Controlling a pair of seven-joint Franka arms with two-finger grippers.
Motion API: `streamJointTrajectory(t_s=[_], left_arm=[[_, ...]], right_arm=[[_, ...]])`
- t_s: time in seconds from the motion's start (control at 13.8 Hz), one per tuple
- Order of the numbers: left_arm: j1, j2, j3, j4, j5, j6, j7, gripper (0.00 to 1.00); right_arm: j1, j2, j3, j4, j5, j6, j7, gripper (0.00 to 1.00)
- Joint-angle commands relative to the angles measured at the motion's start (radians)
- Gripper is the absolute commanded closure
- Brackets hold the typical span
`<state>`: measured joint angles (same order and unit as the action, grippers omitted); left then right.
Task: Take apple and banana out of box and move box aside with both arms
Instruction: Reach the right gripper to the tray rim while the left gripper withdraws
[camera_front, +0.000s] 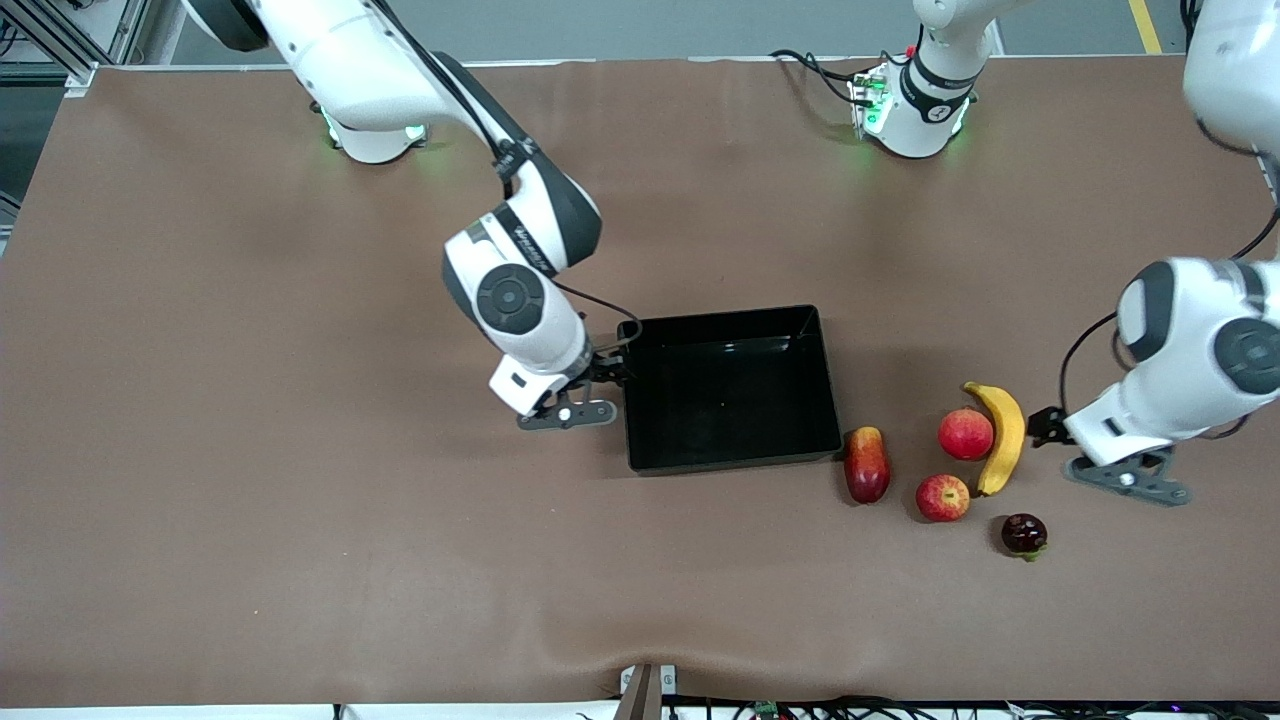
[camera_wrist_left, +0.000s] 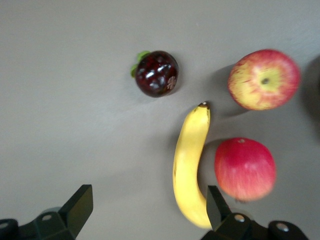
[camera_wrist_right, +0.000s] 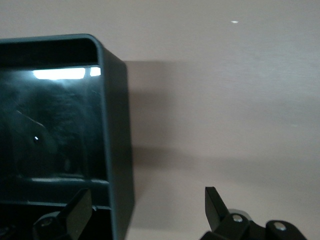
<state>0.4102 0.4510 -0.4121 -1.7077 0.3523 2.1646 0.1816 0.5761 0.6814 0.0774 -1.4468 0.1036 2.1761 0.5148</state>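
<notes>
The black box (camera_front: 727, 395) sits mid-table and holds nothing. My right gripper (camera_front: 610, 374) is open and hangs above the table near the box wall (camera_wrist_right: 118, 150) at the right arm's end. The yellow banana (camera_front: 1003, 436) lies toward the left arm's end of the table. The red apple with yellow patches (camera_front: 942, 497) rests by the banana's tip that is nearer the front camera. My left gripper (camera_front: 1042, 426) hangs open just beside the banana. In the left wrist view the banana (camera_wrist_left: 190, 165) has one end by a fingertip (camera_wrist_left: 216, 204), and the apple (camera_wrist_left: 264, 79) is apart from the open gripper (camera_wrist_left: 148, 207).
A pinkish-red pomegranate (camera_front: 966, 433) touches the banana's inner curve. A red-and-yellow mango (camera_front: 867, 464) lies just off the box's corner. A dark maroon fruit with a green leaf (camera_front: 1024, 533) sits nearest the front camera. Brown cloth covers the table.
</notes>
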Motion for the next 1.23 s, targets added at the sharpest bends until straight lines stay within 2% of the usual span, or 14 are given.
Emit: streamJointTrajectory(t_s=[0.0,0.22,0.43,0.51,0.58,0.65,0.94,1.16], left_arm=[[0.013,-0.081,-0.022,0.055,-0.074,-0.136,0.022,0.00],[0.022,-0.092,-0.020,0.181,-0.118,-0.224,0.074,0.00],[0.021,-0.126,-0.020,0.238,-0.131,-0.331,0.075,0.00],[0.021,-0.144,-0.019,0.249,-0.136,-0.366,0.073,0.00],[0.021,-0.161,-0.017,0.255,-0.151,-0.391,0.064,0.00],[0.021,-0.187,-0.014,0.255,-0.180,-0.411,0.049,0.00],[0.021,-0.270,-0.016,0.255,-0.259,-0.485,-0.109,0.00],[0.018,-0.320,-0.007,0.241,-0.318,-0.515,-0.132,0.00]], right_arm=[[0.027,0.038,-0.008,0.036,0.004,0.030,0.050,0.00],[0.056,0.081,-0.010,0.036,0.001,0.105,0.089,0.00],[0.093,0.127,-0.016,0.058,-0.010,0.142,0.129,0.00],[0.103,0.138,-0.019,0.063,-0.021,0.143,0.131,0.16],[0.108,0.139,-0.022,0.065,-0.030,0.143,0.136,0.71],[0.110,0.138,-0.025,0.065,-0.033,0.140,0.151,1.00],[0.104,0.124,-0.025,0.063,-0.094,0.117,0.152,1.00],[0.087,0.080,-0.024,0.062,-0.091,0.050,0.156,1.00]])
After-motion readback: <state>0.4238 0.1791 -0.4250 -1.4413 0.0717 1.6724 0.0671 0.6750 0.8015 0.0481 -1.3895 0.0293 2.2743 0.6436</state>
